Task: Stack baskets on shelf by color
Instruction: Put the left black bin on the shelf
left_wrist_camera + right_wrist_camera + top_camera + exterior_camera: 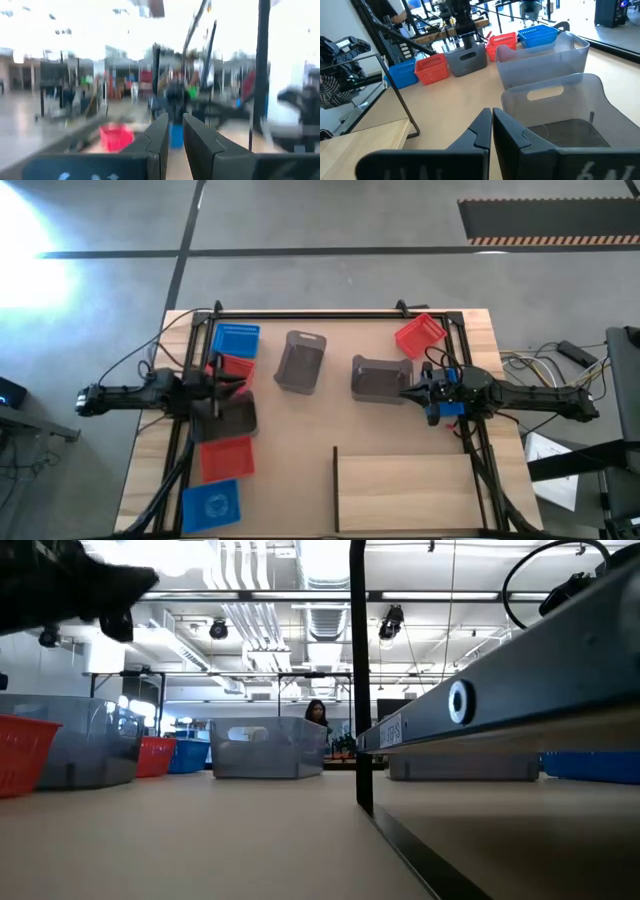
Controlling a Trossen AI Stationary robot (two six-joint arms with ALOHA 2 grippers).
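Beside a grey basket [381, 378], the right gripper [408, 392] hangs closed.

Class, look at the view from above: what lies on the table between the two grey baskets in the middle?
Nothing. From above, bare tabletop separates the left grey basket from the right grey basket.

Looking straight down from overhead on the whole table [300, 430] and both arms. Peering level from tabletop height, close beside the shelf [500, 840], toward the far room. Riding each wrist, facing forward past dark fingers [485, 130]. Sharing the grey baskets [300, 362] between the overhead, low and right wrist views.
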